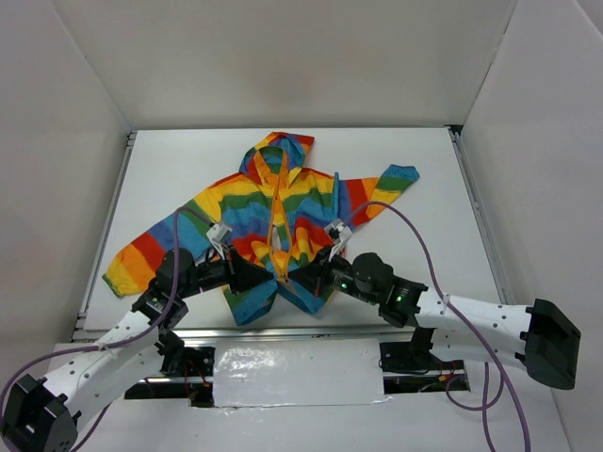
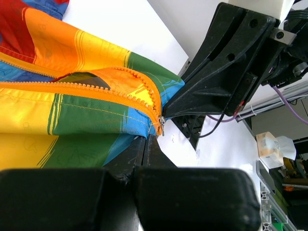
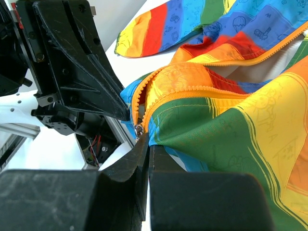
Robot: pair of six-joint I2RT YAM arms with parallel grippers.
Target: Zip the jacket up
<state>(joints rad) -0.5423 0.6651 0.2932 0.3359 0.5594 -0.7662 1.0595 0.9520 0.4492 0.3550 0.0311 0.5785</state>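
The jacket looks soft and limp; the left gripper and right gripper, both fully closed, pinch it beside the zipper bottom.

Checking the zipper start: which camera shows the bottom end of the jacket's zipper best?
Left wrist: the zipper's bottom end is close and sharp, both orange tooth rows meeting at a metal piece. Right wrist shows it too, below bunched fabric. Top view shows it tiny.

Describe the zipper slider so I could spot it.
Find the rainbow-striped jacket on the white table. Follow its orange zipper band down to the near hem, between the left gripper and right gripper. The slider is the only silvery metal bit there.
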